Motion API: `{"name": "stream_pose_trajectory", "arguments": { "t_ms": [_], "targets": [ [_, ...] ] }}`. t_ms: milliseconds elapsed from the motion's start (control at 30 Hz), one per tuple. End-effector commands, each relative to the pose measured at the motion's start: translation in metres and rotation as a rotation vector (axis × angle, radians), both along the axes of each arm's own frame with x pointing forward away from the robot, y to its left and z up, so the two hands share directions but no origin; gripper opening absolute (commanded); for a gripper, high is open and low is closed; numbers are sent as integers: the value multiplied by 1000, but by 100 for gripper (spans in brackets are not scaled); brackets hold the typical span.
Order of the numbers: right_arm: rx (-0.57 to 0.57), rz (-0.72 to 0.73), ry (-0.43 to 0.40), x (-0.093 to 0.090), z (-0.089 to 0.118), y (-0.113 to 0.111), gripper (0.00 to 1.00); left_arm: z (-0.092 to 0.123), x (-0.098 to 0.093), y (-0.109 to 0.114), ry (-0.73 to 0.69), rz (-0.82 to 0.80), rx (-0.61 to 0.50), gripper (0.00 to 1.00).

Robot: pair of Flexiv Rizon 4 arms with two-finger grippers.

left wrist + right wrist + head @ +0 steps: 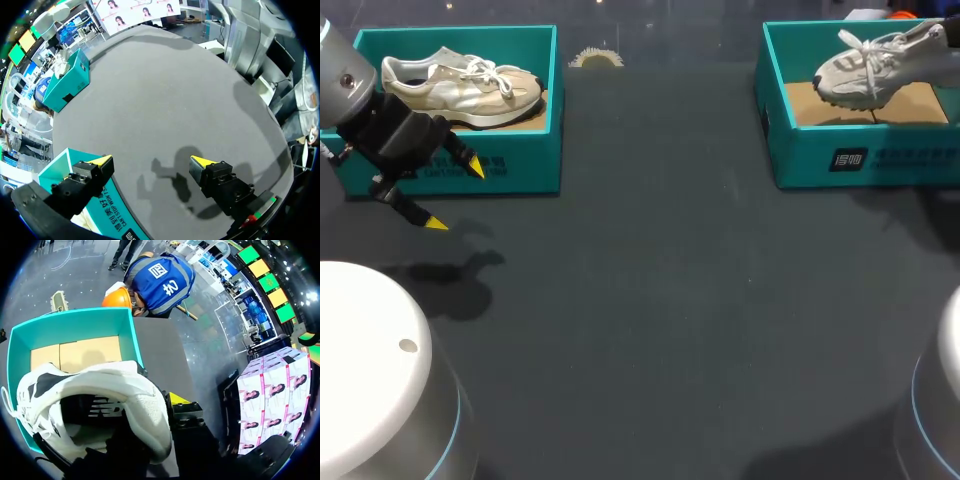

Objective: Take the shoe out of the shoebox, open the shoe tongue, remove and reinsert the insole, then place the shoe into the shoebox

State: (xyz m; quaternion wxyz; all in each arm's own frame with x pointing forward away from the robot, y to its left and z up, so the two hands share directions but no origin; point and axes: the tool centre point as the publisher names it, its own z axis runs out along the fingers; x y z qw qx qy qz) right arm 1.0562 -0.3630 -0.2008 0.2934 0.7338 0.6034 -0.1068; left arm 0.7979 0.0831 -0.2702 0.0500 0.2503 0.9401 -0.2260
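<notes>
**Item:** white mesh sneaker (865, 68), tilted toe-low over the teal cardboard shoebox (800, 150) at the table's far right corner.

**Right gripper** (169, 405): clamped on the heel collar, with one finger hidden inside the shoe.

**Left gripper** (456, 196): spread wide and empty, by the near wall of a second teal box (520, 175).

**Risk:** the thin heel hold may slip, and the sole could snag the box wall.

**Obscured:** tongue, insole, and whether the toe touches the box.

We are holding our left arm in at the far left, its gripper (455, 195) hanging tilted over the table, fingers spread wide apart and gripping nothing. Our right gripper (942, 35) is clamping the shoe (860, 65) by its heel at the far right.
</notes>
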Motion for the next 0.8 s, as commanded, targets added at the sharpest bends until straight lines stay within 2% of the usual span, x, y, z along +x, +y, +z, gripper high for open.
{"name": "stream_pose_trajectory", "arguments": {
  "t_ms": [33, 400, 800],
  "targets": [
    [1, 16, -7, -3, -6, 1, 0, 0, -1, 0, -2, 0, 2, 100],
    [19, 69, 8, -3, -26, 11, 0, 0, -1, 0, -2, 0, 2, 100],
    [63, 76, 59, -11, -51, 18, 0, 0, -1, 0, -2, 0, 2, 100]
  ]
}}
